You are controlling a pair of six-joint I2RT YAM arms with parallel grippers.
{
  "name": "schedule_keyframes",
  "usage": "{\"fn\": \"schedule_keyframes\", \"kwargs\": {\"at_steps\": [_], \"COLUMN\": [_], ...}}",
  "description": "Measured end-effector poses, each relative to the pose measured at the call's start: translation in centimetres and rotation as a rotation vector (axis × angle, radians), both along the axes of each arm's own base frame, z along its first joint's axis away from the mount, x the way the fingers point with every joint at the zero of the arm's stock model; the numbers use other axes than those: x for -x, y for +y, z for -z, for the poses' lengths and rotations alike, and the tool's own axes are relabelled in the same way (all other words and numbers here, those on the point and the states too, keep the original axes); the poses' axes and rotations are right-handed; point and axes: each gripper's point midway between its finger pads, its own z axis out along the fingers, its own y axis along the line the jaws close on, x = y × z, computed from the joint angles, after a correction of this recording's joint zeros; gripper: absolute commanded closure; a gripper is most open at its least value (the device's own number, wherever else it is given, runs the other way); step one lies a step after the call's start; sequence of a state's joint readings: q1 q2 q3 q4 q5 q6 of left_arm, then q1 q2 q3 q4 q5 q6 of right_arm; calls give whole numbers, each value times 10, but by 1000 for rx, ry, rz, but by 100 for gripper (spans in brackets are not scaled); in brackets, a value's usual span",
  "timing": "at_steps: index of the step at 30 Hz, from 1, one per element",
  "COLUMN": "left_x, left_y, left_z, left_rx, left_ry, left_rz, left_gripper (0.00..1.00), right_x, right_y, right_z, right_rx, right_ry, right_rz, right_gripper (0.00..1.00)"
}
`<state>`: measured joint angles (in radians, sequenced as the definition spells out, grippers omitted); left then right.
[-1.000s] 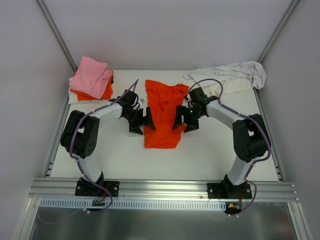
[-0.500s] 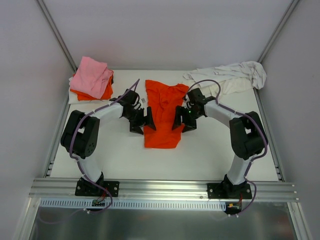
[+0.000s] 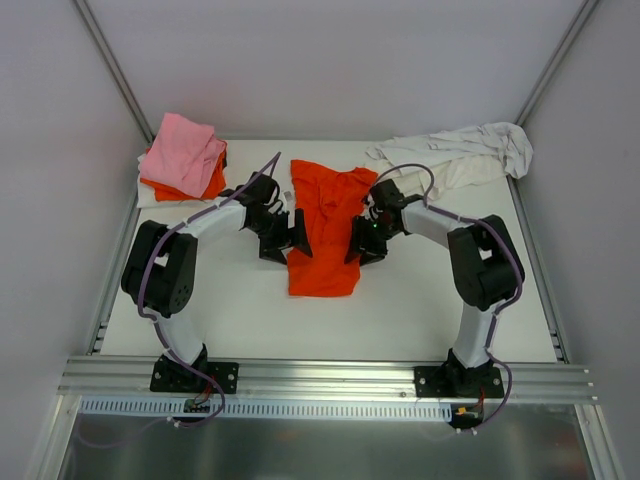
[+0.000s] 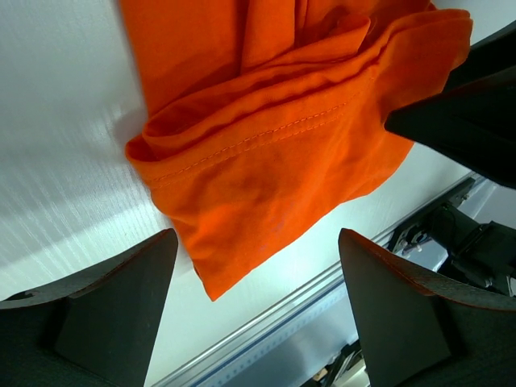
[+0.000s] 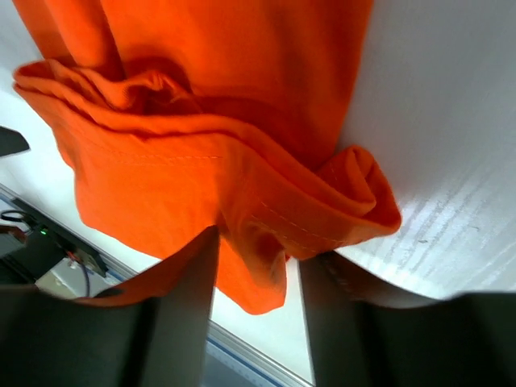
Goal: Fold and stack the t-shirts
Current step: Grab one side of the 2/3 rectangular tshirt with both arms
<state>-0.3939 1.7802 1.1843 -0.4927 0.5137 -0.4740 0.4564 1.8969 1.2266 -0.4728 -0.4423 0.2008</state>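
Change over the last second: the right claw (image 3: 362, 240) has gone from wide to narrow around the right edge of the orange shirt (image 3: 325, 225). In the wrist view a bunched fold fills the gap between its fingers (image 5: 193, 306). We cannot tell whether it's pinched firm yet. The right arm has also swung in closer to the shirt.

The left claw (image 3: 285, 238) is unchanged, jaws wide. They straddle the left edge and hold nothing. Cloth lies between the fingers (image 4: 121, 306) in the wrist view, with a gap on both sides.

The shirt itself hasn't moved. It lies flat mid-table, a long strip running far to near, with a claw on each long side at about mid-length.

We read this as grip-taking for the next fold. The right side is committing and the left has yet to close.

Room:
- Bare table (image 3: 420, 300) on the near side, between the shirt's hem and the arm bases. That's the open room for moving.
- Far left: a stack with the pink shirt (image 3: 183, 150) on top, close to the left arm's wrist.
- Far right: the crumpled white shirt (image 3: 460, 150), just beyond the right arm.
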Motion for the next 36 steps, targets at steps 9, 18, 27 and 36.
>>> {"fn": "schedule_keyframes", "kwargs": {"at_steps": [9, 18, 27, 36], "left_x": [2, 1, 0, -2], "left_y": [1, 1, 0, 0], "left_z": [-1, -1, -2, -1], "left_rx": [-6, -5, -1, 0], "left_ry": [2, 0, -8, -9], "left_rz": [14, 15, 14, 11], "left_gripper": [17, 18, 18, 19], "right_x": [-12, -14, -9, -2], "right_y": [13, 28, 48, 53], "right_z": [-3, -15, -46, -45], "right_rx": [-16, -34, -131, -179], "right_ry": [-12, -39, -97, -105], "right_rz": [-2, -32, -87, -137], "right_gripper": [94, 99, 100, 27]}}
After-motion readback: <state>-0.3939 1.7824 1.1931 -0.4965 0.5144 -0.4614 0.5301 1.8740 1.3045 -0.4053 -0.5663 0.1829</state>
